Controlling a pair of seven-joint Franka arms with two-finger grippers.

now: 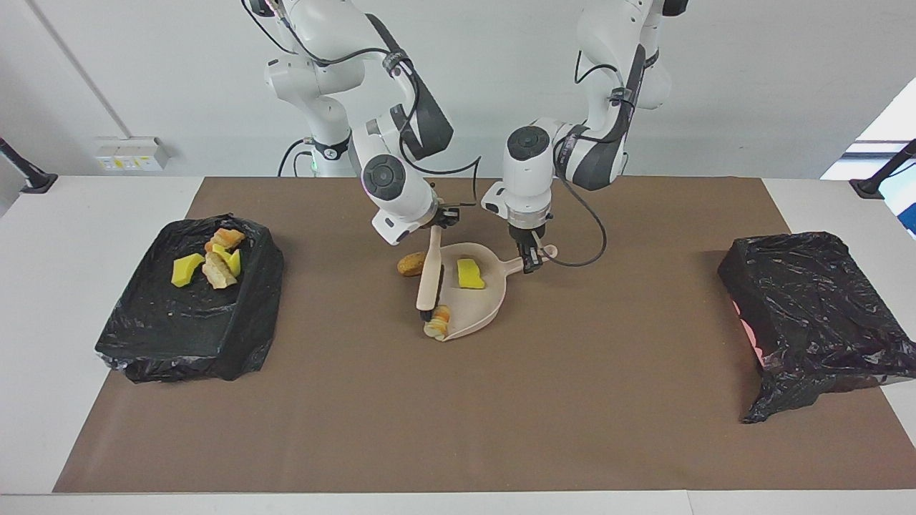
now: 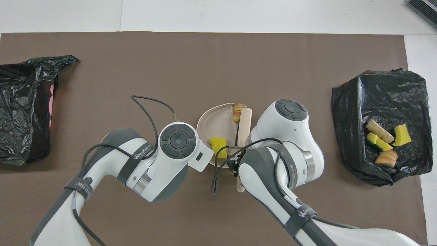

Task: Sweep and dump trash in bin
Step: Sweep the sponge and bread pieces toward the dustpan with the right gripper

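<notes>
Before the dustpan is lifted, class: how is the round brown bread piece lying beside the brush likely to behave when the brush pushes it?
The brown bread piece looks rounded, so it may roll rather than slide. It is small beside the brush, so probably light and easily flicked. It lies outside the dustpan, so a push could send it past the rim.

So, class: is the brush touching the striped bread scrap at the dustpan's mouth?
Touching. The facing view shows the brush's bristle end pressed against the striped bread scrap at the dustpan's mouth.

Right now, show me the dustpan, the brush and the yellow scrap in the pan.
dustpan [image 1: 481, 304]: facing view, bare floor of the pan.
brush [image 1: 430, 268]: facing view, middle of its handle.
yellow scrap [image 1: 469, 275]: facing view, its top face.
</notes>
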